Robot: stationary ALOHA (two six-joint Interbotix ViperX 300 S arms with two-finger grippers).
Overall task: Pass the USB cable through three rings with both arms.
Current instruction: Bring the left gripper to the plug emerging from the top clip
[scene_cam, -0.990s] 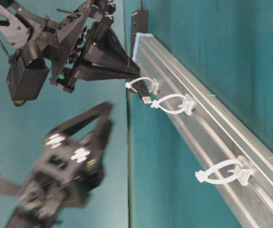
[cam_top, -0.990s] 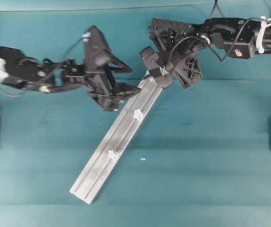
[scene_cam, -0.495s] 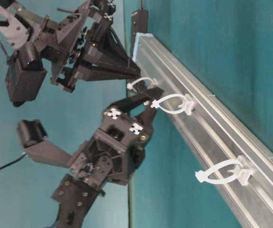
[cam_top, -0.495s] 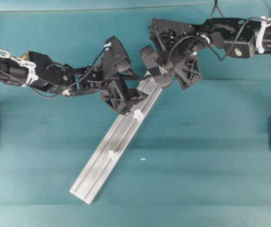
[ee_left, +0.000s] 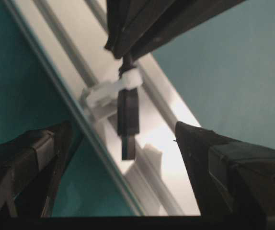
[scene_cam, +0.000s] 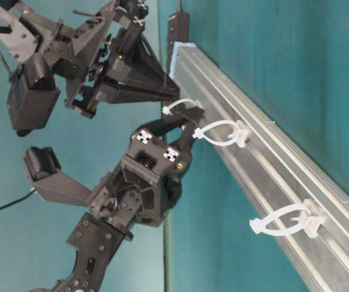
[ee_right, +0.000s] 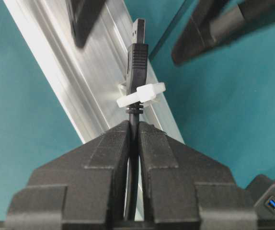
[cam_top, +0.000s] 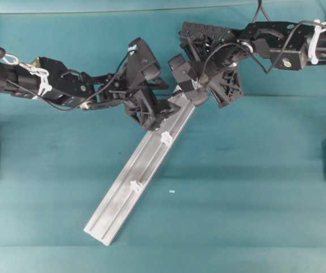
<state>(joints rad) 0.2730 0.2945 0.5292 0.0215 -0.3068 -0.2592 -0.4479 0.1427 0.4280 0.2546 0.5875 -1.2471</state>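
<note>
My right gripper is shut on the USB cable just behind its black plug. The plug has gone through the first white ring and pokes out past it. My left gripper is open, one finger on each side of the plug without touching it. The second ring and third ring stand further down the silver rail with nothing in them. From overhead, the left gripper and right gripper meet at the rail's upper end.
The rail runs diagonally across the teal table, its lower end at the front left. The black hub lies just beyond the rail's upper end, near my right gripper. A tiny white scrap lies on the cloth to the right of the rail.
My left arm has swung in from the left to the rail's upper end, so its open jaws now flank the plug. The right gripper and cable have not moved.
</note>
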